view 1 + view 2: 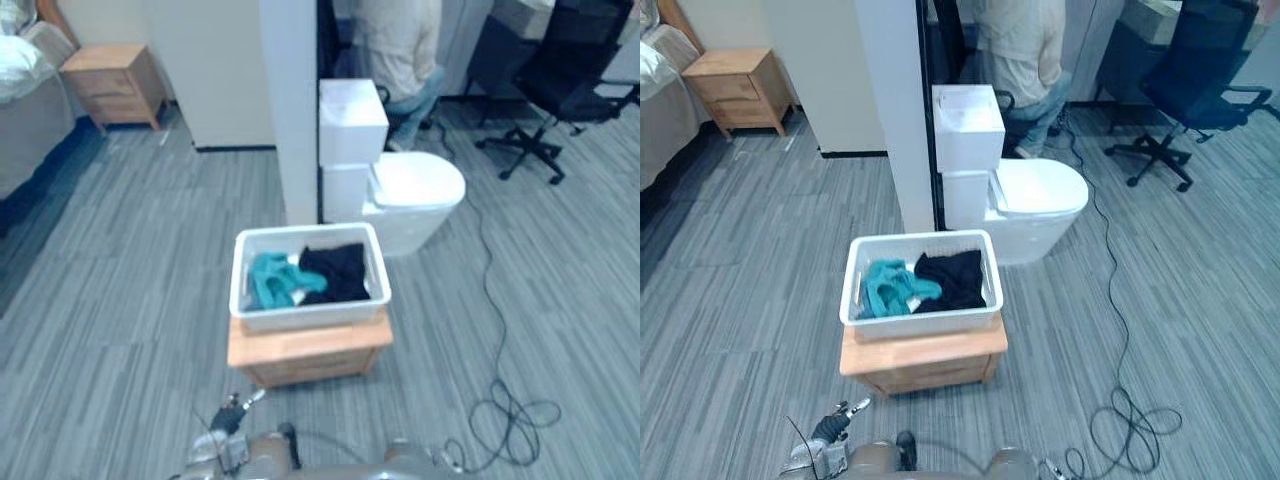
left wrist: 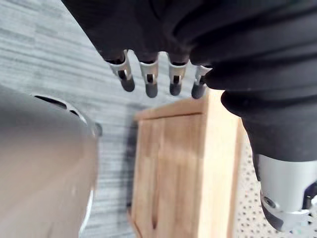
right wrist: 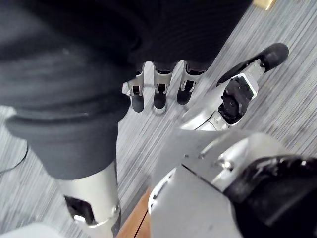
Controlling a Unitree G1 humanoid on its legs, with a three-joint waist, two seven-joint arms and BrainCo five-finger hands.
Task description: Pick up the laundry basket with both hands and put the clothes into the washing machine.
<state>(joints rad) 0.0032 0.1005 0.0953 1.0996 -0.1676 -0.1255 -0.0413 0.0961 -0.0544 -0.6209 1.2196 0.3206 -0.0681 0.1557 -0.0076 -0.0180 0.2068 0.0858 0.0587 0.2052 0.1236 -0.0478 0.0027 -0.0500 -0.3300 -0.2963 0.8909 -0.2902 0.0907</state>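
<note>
Laundry basket [image 1: 310, 318], white, sits on a low wooden stand [image 1: 308, 352] in front of me. It holds 2 garments, a teal one [image 1: 275, 280] beside a black one [image 1: 335, 270]. A white toilet [image 1: 415, 190] stands just behind. My left hand [image 2: 149, 79] hangs by the stand, fingers straight, apart, empty. My right hand [image 3: 159, 89] hangs over the floor, fingers loose, gripping nothing.

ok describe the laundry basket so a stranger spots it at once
Find the white toilet by the partition wall. In front of it stands a low wooden cabinet; the laundry basket sits on top, a white rectangular tub holding teal and black clothes.
</note>
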